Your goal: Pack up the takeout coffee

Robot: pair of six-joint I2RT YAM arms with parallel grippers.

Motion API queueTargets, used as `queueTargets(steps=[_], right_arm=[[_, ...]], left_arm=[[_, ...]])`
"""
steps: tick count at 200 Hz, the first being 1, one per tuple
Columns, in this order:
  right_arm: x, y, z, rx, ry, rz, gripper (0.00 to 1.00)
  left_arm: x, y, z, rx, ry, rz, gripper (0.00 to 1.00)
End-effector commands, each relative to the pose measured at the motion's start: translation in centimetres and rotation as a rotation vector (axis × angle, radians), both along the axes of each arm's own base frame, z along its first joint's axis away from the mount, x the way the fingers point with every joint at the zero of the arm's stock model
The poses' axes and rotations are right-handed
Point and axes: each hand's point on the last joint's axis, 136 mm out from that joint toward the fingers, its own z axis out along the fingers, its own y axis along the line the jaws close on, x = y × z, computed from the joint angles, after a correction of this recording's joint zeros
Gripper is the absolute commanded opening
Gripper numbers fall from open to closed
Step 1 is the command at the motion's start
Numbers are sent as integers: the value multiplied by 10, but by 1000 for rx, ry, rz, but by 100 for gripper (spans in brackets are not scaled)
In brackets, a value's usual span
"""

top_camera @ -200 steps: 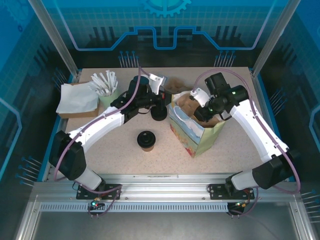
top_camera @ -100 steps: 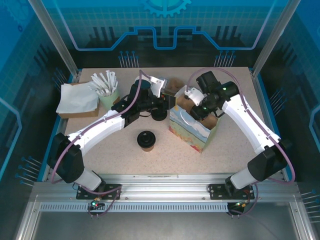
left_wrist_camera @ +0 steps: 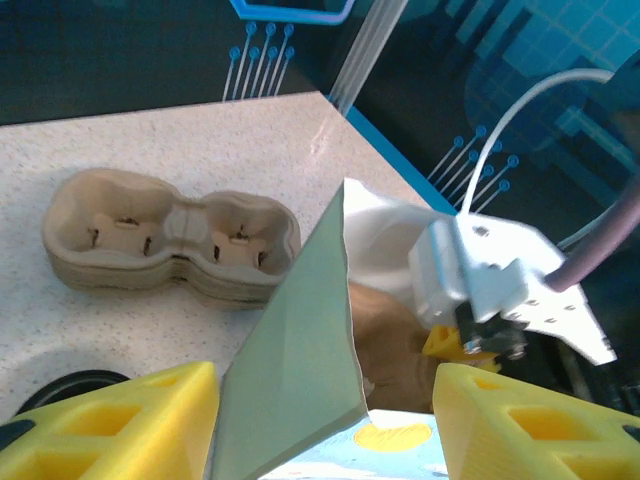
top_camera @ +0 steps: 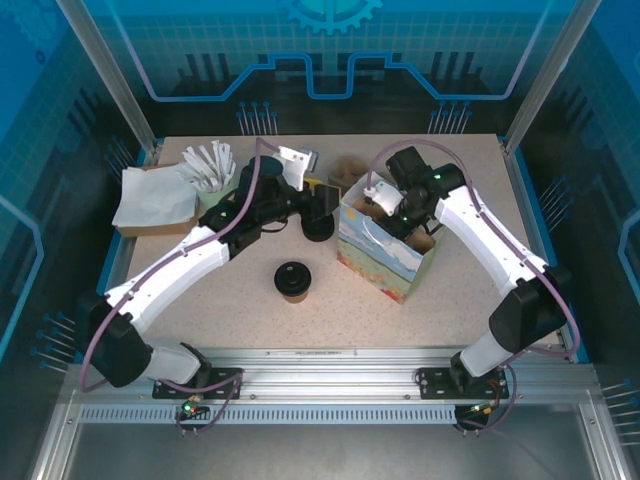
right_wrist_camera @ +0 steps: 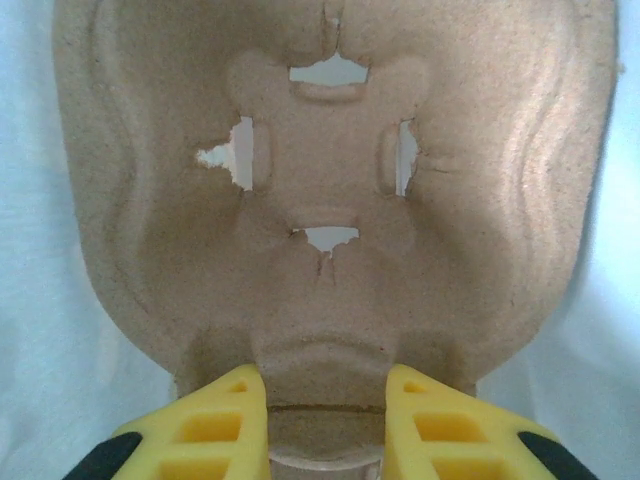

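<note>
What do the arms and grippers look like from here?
Both the left arm and right arm have white shells, black joints and a purplish cable looping alongside. The left gripper and right gripper have chunky yellow fingers with cut-out pockets.

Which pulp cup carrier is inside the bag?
The single carrier gripped by the right gripper, inside the bag; the other carriers lie stacked on the table.

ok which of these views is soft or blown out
Top external: even light, sharp, no glare on the table. Left wrist: yellow fingers and bag edge close and blurred, the carrier stack behind is crisper. Right wrist: pulp carrier sharp, white bag wall washed out.
</note>
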Motion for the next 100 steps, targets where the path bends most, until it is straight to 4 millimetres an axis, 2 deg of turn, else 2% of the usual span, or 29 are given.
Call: queueTargets(steps=[1,34,100], right_arm=[[2,1,-13,-2,22,24,25],[3,1,-32,-7,39,32,25],[8,-8,-79,-41,63,38,28]], left_arm=[[-7,15,30,-21,-57,36,61],[-17,22,36,-28,-60,39,61],[-30,33,34,-29,-55,53,62]])
